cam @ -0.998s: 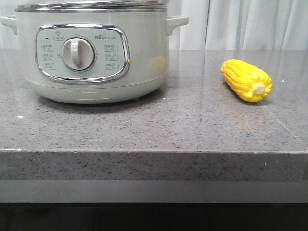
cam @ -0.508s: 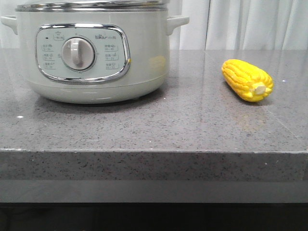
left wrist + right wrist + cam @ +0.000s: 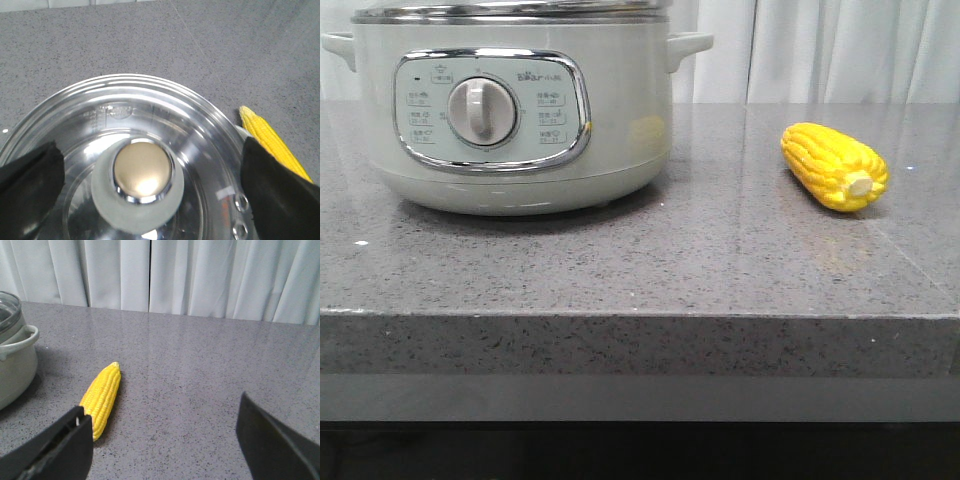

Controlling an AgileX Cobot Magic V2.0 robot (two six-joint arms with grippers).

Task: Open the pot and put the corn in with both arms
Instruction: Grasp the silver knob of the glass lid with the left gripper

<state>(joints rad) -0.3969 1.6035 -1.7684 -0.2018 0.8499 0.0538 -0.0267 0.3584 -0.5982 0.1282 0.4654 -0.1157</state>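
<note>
On the tabletop: a grey speckled stone tabletop (image 3: 720, 260) fills the lower half of the front view, with white curtains (image 3: 840, 50) behind it.
Pot: a large pale grey-green cooker (image 3: 620, 120) stands in the upper left of the front view, its top cut off by the frame edge. A chrome-framed control panel (image 3: 492, 110) with a round dial (image 3: 480, 110) faces the camera. One side handle (image 3: 685, 48) sticks out towards the centre of the frame.
Lid: a steel-rimmed glass lid (image 3: 200, 130) sits closed on the pot. Its round gold-topped knob (image 3: 142, 167) shows in the lower centre of the left wrist view.
Corn: a short bright yellow cob (image 3: 833, 166) lies on its side at the right of the front view, well apart from the pot, its pale stub end pointing towards the camera.
Left gripper (image 3: 150, 185): it hovers over the lid with its jaws spread wide, one on either side of the knob and not touching it.
Right gripper (image 3: 165, 440): it hangs above the tabletop with its jaws wide apart and holding nothing. The corn lies near one dark finger (image 3: 55, 450) in the lower left of the right wrist view.
</note>
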